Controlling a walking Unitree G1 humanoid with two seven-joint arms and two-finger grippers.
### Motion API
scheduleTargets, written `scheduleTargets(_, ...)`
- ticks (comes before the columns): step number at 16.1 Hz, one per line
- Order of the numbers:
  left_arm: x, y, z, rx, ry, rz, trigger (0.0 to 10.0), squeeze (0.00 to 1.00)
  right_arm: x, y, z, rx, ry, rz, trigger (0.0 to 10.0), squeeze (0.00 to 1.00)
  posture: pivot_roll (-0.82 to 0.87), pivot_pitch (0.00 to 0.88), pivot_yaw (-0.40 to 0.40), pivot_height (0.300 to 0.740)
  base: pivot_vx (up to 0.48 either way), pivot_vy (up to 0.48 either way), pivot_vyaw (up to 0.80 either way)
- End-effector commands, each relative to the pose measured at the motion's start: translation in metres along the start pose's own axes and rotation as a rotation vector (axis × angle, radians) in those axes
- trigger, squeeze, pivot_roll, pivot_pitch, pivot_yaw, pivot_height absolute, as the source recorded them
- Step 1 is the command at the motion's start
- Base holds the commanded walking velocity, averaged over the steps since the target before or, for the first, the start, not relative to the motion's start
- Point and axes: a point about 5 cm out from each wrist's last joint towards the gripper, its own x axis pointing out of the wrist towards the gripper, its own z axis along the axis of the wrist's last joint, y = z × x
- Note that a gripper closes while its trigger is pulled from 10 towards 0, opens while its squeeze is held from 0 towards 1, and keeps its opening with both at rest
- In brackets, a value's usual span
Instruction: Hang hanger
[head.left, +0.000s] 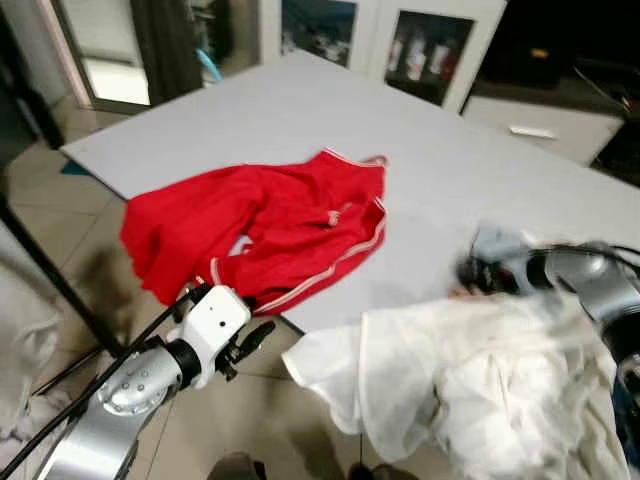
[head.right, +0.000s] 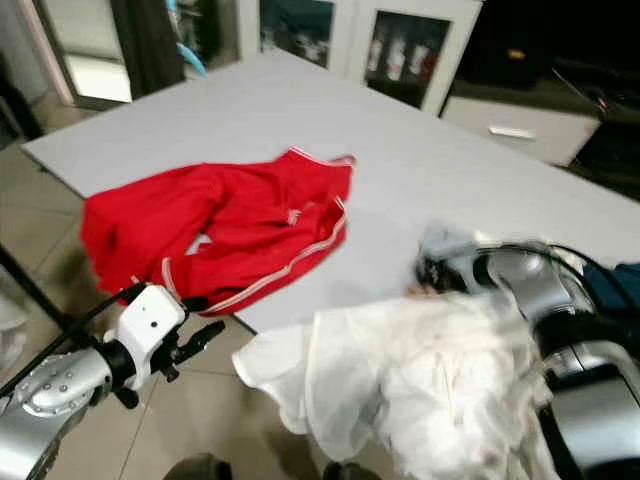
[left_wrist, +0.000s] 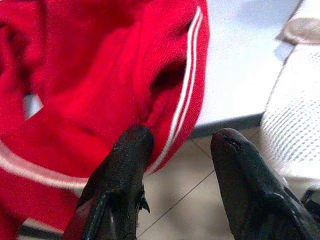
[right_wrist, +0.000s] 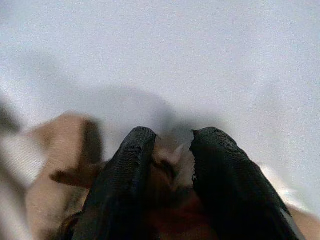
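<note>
You have no readable writing or labels here. On the grey table lies a red garment with white stripes, its near edge hanging over the table's front edge. A white garment is draped just beside it at the near right. Your left gripper hangs by the red hem, jaws apart and empty. Your right gripper, blurred, sits at the white garment's top edge on the table, jaws narrowly apart around tan, blurred cloth; whether they grip it you cannot tell.
</note>
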Motion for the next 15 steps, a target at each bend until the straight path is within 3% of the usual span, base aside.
scheduleTargets(1,0.004,-0.002,0.005,0.015,-0.021,-0.007,10.0,0.0,-0.006,-0.012,0.023,0.001,-0.121,-0.043,10.0,0.0,0.08,0.081,-0.063,0.74,0.0,0.0,0.0)
scheduleTargets(2,0.004,0.004,0.011,0.017,-0.055,0.052,10.0,0.0,-0.008,-0.011,0.059,-0.045,-0.313,0.017,10.0,0.0,0.09,0.079,-0.067,0.74,0.0,0.0,0.0)
scheduleTargets(4,0.001,0.014,0.017,0.01,-0.101,0.126,10.0,0.0,-0.01,-0.006,0.081,-0.092,-0.42,0.095,10.0,0.0,0.1,0.077,-0.071,0.74,0.0,0.0,0.0)
scheduleTargets(5,-0.002,0.017,0.021,0.035,-0.131,0.151,10.0,0.0,-0.009,0.001,0.087,-0.176,-0.429,0.152,10.0,0.0,0.11,0.075,-0.079,0.74,0.0,0.0,0.0)
scheduleTargets(7,-0.008,0.019,0.027,0.012,-0.192,0.162,10.0,0.0,-0.008,0.006,0.092,-0.231,-0.452,0.175,10.0,0.0,0.13,0.073,-0.086,0.74,0.0,0.0,0.0)
scheduleTargets(9,-0.012,0.012,0.031,-0.017,-0.248,0.093,10.0,0.0,-0.009,0.007,0.096,-0.199,-0.499,0.176,10.0,0.0,0.13,0.067,-0.091,0.74,0.0,0.0,0.0)
scheduleTargets(10,-0.017,0.004,0.035,-0.001,-0.28,0.011,10.0,0.06,-0.009,0.007,0.097,-0.182,-0.518,0.171,10.0,0.0,0.13,0.067,-0.091,0.74,0.0,0.0,0.0)
scheduleTargets(11,-0.021,0.0,0.038,0.014,-0.302,-0.042,10.0,0.15,-0.009,0.007,0.098,-0.166,-0.529,0.17,10.0,0.0,0.13,0.065,-0.092,0.74,0.0,0.0,0.0)
scheduleTargets(12,-0.026,-0.001,0.043,0.013,-0.336,-0.088,10.0,0.92,-0.009,0.007,0.097,-0.157,-0.534,0.169,10.0,0.0,0.13,0.065,-0.091,0.74,0.0,0.0,0.0)
scheduleTargets(13,-0.031,-0.002,0.046,0.001,-0.367,-0.137,10.0,1.0,-0.009,0.008,0.095,-0.15,-0.536,0.169,10.0,0.0,0.13,0.065,-0.088,0.74,0.0,0.0,0.0)
scheduleTargets(14,-0.033,-0.002,0.046,-0.001,-0.369,-0.162,10.0,1.0,-0.009,0.008,0.095,-0.145,-0.538,0.168,10.0,0.0,0.13,0.065,-0.088,0.74,0.0,0.0,0.0)
scheduleTargets(15,-0.034,0.001,0.038,0.055,-0.306,-0.187,10.0,1.0,-0.01,0.008,0.093,-0.129,-0.543,0.166,10.0,0.0,0.12,0.065,-0.087,0.74,0.0,0.0,0.0)
